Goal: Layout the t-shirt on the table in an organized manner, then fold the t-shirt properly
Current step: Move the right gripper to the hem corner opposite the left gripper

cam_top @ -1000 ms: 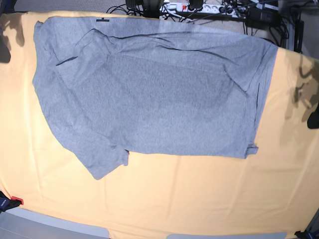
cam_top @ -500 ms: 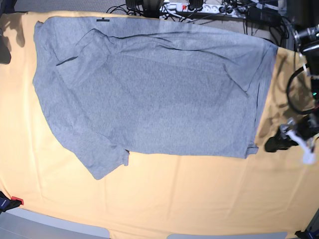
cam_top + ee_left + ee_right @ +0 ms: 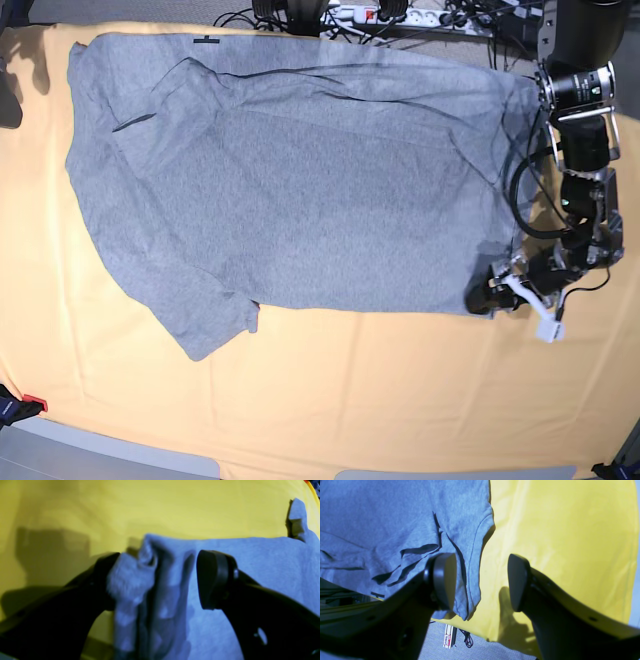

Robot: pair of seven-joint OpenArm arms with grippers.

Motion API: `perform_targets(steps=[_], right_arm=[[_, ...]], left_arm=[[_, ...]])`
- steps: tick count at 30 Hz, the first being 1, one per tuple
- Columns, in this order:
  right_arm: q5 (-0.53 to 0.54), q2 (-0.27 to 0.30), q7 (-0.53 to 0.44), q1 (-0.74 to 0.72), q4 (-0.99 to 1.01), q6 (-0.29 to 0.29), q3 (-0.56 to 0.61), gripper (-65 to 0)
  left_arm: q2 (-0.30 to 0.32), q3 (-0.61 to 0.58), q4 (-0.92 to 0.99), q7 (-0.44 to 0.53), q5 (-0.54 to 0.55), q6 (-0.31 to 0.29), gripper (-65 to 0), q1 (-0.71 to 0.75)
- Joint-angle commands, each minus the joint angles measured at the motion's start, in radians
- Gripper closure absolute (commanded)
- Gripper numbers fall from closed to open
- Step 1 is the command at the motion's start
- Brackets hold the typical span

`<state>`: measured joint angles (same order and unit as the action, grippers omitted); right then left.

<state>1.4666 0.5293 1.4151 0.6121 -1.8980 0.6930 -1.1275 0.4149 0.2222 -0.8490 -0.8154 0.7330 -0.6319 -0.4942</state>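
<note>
shirt [image 3: 300,190] is soft, limp; we take its bunched corner between the left gripper's [image 3: 155,580] spread jaws; right gripper [image 3: 480,582] spread, empty.

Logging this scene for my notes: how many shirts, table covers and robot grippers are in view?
Grey t-shirt: 1
Yellow-orange table cover: 1
Grippers: 2, the left gripper and the right gripper
Total: 4

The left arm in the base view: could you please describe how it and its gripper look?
The left arm is black, with a silver band near the top, looping black cables and a white piece near the wrist. The left gripper has curved black fingers with rounded pads.
</note>
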Motion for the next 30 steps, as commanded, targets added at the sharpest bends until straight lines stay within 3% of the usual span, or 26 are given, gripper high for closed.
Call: perform_targets(steps=[1,2,4,8,17,20,25,30], right_arm=[[0.017,0.022,-0.019,0.003,-0.013,0.005,-0.01,-34.5],[0.017,0.022,-0.019,0.003,-0.013,0.005,-0.01,-34.5],[0.017,0.022,-0.019,0.003,-0.013,0.005,-0.01,-34.5],[0.017,0.022,-0.019,0.003,-0.013,0.005,-0.01,-34.5],[0.013,0.015,-0.061,-0.126,-0.013,0.005,0.007,-34.5],[-0.102,0.014,-0.139,-0.211,-0.012,0.005,0.071,-34.5],[-0.384,0.014,-0.322,-0.381,0.068,0.005,0.308,-34.5],[-0.543,0.014,-0.395,-0.616,0.273,-0.072,0.53,-34.5]], left_arm=[[0.005,-0.005,-0.012,-0.003,0.003,0.0,-46.2,-0.024],[0.001,-0.008,-0.012,-0.003,0.003,0.0,-44.4,-0.025],[-0.003,-0.011,-0.012,-0.003,0.003,0.001,-33.9,-0.025],[0.001,-0.011,-0.012,-0.003,-0.023,0.03,-1.5,-0.031],[0.008,-0.011,-0.013,-0.002,-0.04,0.041,0.0,-0.076],[0.002,-0.011,-0.013,-0.003,-0.041,0.041,0.0,-0.094],[-0.006,-0.011,-0.013,-0.005,-0.041,0.041,0.0,-0.098],[-0.008,-0.011,-0.013,-0.016,-0.041,0.041,0.0,-0.097]])
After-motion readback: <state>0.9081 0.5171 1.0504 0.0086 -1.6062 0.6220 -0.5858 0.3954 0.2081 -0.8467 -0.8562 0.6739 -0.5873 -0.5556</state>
